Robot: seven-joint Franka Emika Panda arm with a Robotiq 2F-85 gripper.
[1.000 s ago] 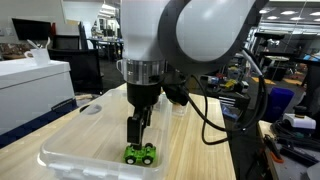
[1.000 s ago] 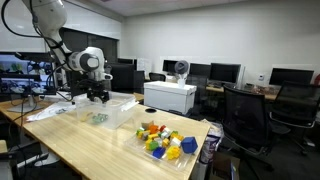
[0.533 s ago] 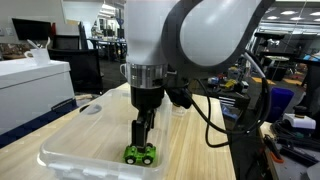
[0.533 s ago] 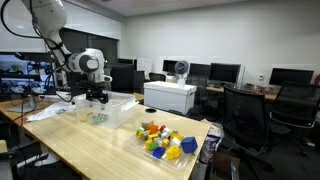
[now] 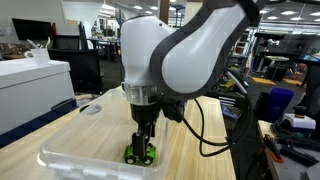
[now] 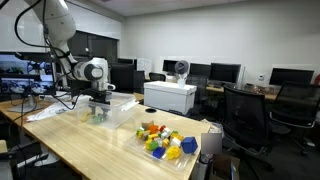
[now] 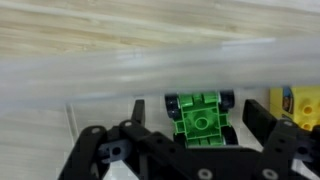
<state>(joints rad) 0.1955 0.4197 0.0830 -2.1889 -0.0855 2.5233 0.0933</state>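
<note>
In wrist view: yellow block point(image 7: 296, 106) beside green car point(image 7: 201, 122), end effector point(image 7: 192, 112) wide.

Toy car point(image 7: 203, 117), lower centre of wrist view: green plastic, glossy, ribbed underside facing up; tyres black, dull.
Bin point(image 5: 75, 163): translucent plastic, frosted, smooth.
Worktop point(image 5: 185, 166): pale wood grain, matt.
Hand point(image 7: 195, 140): black, matt.
Arm shell point(image 5: 190, 50): white, glossy.
</note>
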